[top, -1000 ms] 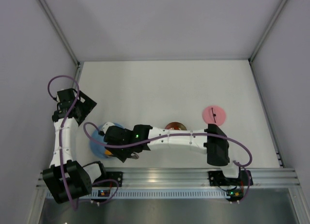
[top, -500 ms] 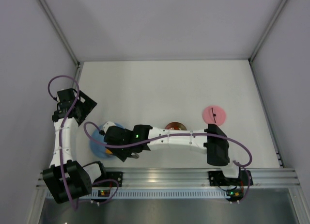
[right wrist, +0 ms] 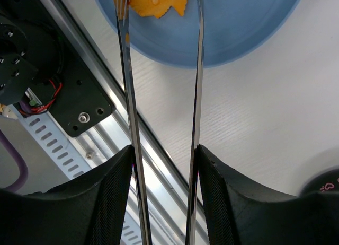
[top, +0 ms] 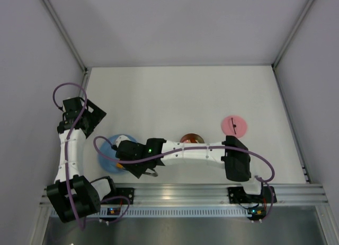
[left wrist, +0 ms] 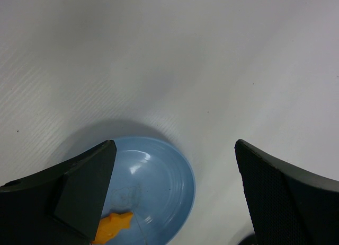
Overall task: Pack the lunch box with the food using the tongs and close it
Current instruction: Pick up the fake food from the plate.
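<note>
I'm on the pick-up step. My right fingers [right wrist: 103, 202] grip the tongs [right wrist: 198, 70], whose two arms run out ahead of them and straddle the orange piece [right wrist: 154, 2] on the blue plate [right wrist: 238, 27]. Next, I judge, comes a firmer squeeze to pinch it, then a lift. My left fingers [left wrist: 275, 192] stand open and empty, with the plate's rim between them. I count one pair of tongs, one orange piece and one plate. One lunch box [top: 190, 138] and one pink lid [top: 233, 124] sit on the counter [top: 185, 96], well to the right of the right fingers.

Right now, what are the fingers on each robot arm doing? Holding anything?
Left fingers: open, holding nothing.
Right fingers: closed on the tongs.
</note>
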Controlling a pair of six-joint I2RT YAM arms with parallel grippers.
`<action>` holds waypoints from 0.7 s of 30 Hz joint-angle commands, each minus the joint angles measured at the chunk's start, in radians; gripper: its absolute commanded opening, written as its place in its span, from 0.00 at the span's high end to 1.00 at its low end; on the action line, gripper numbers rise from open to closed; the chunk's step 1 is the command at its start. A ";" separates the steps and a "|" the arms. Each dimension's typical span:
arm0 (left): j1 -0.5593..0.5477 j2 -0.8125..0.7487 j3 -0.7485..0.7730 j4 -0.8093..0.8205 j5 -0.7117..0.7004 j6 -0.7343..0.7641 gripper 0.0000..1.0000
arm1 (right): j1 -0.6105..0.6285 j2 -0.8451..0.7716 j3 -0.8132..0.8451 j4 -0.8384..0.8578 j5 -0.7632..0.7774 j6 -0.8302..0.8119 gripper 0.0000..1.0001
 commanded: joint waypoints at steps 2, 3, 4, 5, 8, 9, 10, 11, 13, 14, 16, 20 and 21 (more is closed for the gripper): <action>0.004 -0.013 -0.005 0.043 0.006 -0.004 0.01 | 0.015 -0.032 0.003 -0.018 0.020 0.011 0.50; 0.004 -0.012 -0.005 0.042 0.006 -0.004 0.01 | 0.015 -0.040 0.002 -0.018 0.023 0.011 0.50; 0.004 -0.013 -0.005 0.043 0.006 -0.006 0.01 | 0.015 -0.043 -0.001 -0.018 0.026 0.011 0.50; 0.004 -0.012 -0.005 0.045 0.006 -0.006 0.01 | 0.015 -0.048 -0.001 -0.021 0.029 0.011 0.50; 0.004 -0.012 -0.005 0.045 0.008 -0.006 0.01 | 0.015 -0.058 -0.001 -0.024 0.042 0.011 0.50; 0.004 -0.012 -0.005 0.045 0.008 -0.006 0.01 | 0.015 -0.060 -0.001 -0.026 0.042 0.011 0.50; 0.004 -0.013 -0.005 0.045 0.008 -0.006 0.01 | 0.014 -0.062 0.000 -0.027 0.043 0.011 0.50; 0.004 -0.012 -0.005 0.045 0.008 -0.006 0.01 | 0.015 -0.063 -0.001 -0.027 0.045 0.010 0.50; 0.004 -0.013 -0.005 0.042 0.006 -0.004 0.01 | 0.014 -0.071 0.000 -0.032 0.051 0.010 0.50; 0.004 -0.013 -0.005 0.042 0.006 -0.004 0.01 | 0.014 -0.074 0.000 -0.033 0.052 0.010 0.50; 0.004 -0.013 -0.005 0.045 0.006 -0.006 0.01 | 0.012 -0.083 -0.001 -0.038 0.060 0.008 0.50; 0.004 -0.012 -0.005 0.045 0.010 -0.006 0.01 | 0.012 -0.092 -0.001 -0.047 0.062 0.007 0.49; 0.004 -0.013 -0.005 0.045 0.008 -0.006 0.01 | 0.012 -0.095 -0.001 -0.047 0.060 0.008 0.48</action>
